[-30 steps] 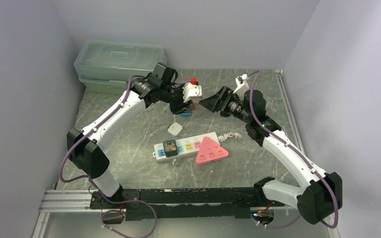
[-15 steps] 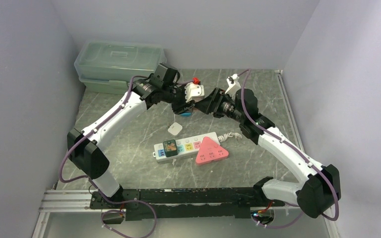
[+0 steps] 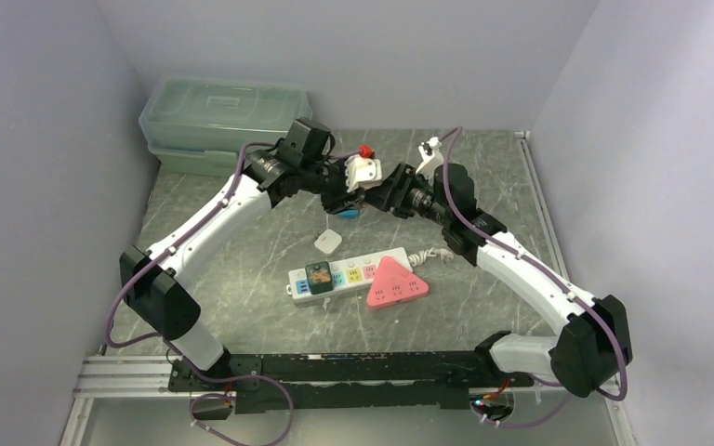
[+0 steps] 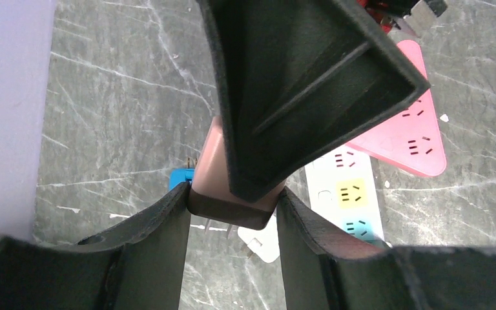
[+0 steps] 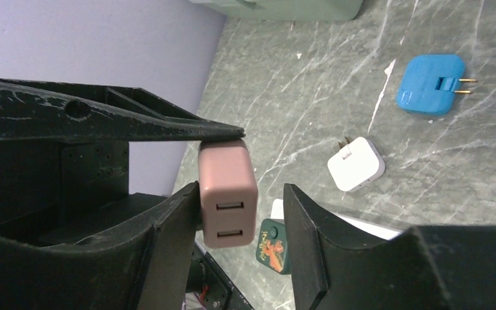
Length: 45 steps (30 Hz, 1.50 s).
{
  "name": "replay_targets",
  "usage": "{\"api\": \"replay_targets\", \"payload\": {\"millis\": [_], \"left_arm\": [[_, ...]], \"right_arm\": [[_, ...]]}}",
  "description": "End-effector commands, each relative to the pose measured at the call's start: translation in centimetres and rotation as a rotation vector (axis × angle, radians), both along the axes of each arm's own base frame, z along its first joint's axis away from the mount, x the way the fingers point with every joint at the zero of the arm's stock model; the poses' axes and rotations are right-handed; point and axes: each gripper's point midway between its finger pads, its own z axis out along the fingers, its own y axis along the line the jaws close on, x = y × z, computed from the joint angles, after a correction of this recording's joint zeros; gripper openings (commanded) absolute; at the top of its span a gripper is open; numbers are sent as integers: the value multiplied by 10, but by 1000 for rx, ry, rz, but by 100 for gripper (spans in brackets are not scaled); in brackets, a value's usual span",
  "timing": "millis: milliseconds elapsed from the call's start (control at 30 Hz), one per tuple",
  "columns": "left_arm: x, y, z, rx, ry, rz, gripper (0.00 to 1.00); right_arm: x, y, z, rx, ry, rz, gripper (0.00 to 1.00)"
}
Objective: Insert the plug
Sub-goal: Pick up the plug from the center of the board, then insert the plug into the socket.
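The plug (image 5: 227, 194), a dusty-pink block with two flat ports on its end, is held up in the air above the tabletop (image 3: 242, 251), not lying on it; the left jaws are clamped on its two sides, and in the left wrist view its metal prongs point down and out of the grip. I judge that it is held so high because this is a handover; the left arm (image 3: 214, 218) offers the body of the plug, so that the right arm (image 3: 521, 269) can take it in a better grip for pushing it in.

The right jaws stand around the plug but are not clamped yet; in the right wrist view one finger (image 5: 181, 213) touches its side and the other is apart from it, with a clear gap. Below and well apart lies the power strip (image 3: 349, 275), with a green adapter (image 3: 317, 275) already sitting in it and a pink triangular socket (image 3: 396, 282) touching its right end; a white adapter (image 5: 356, 163) and a blue adapter (image 5: 429, 84) lie loose on the tabletop.

Compared with one second ago, the right arm has come in toward the left one; then its jaws were beside the plug and wider, now they enclose it and are narrower; the left arm has hardly moved and its grip is the same.
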Motion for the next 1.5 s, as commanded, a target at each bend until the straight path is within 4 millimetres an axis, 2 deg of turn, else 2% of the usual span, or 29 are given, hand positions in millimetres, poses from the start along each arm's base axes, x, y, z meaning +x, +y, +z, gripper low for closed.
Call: {"api": "replay_targets", "payload": {"millis": [0, 133, 167, 233, 267, 333, 367, 400, 467, 567, 667, 767, 833, 1033, 1200, 1333, 1467], "left_arm": [[-12, -5, 19, -52, -22, -19, 0], [-12, -6, 18, -54, -12, -15, 1], [-12, -5, 18, -54, -10, -10, 9], [-10, -4, 18, -54, -4, 15, 50], [-10, -2, 17, -53, 3, 34, 67], [-11, 6, 12, -39, 17, 69, 86], [-13, 11, 8, -29, 33, 86, 89], [-15, 18, 4, -20, 52, 102, 98], [-19, 32, -2, -7, 100, 148, 100], [-28, 58, -14, -5, 230, 220, 100], [-50, 79, -38, 41, 303, 233, 100], [-66, 89, -56, 42, 294, 222, 100], [-67, 94, -55, 15, 255, 243, 100], [-79, 112, -36, -63, 177, 282, 100], [-71, 140, -42, -101, 172, 468, 100], [-52, 176, -49, -149, 184, 716, 100], [-43, 191, -54, -192, 261, 824, 100]], "right_arm": [[5, 10, 34, 58, -85, 23, 48], [0, 10, 32, 55, -87, 43, 27], [-2, 9, 32, 48, -92, 49, 23], [-5, 5, 31, 15, -111, 51, 17], [-6, 1, 28, -20, -115, 59, 15], [-7, -7, 23, -99, -127, 87, 10], [-6, -11, 22, -148, -137, 102, 9], [-6, -16, 18, -221, -156, 121, 8], [-5, -25, 14, -346, -173, 158, 0], [-8, -31, 11, -463, -214, 233, 0], [-17, -25, 8, -509, -278, 360, 0], [-20, -18, -2, -593, -347, 457, 0], [-22, -15, -7, -639, -392, 516, 0], [-32, -1, -12, -775, -516, 701, 1], [-43, 8, -22, -842, -553, 807, 2], [-55, 16, -49, -928, -547, 900, 4], [-66, 21, -79, -1032, -539, 1002, 9]]}}
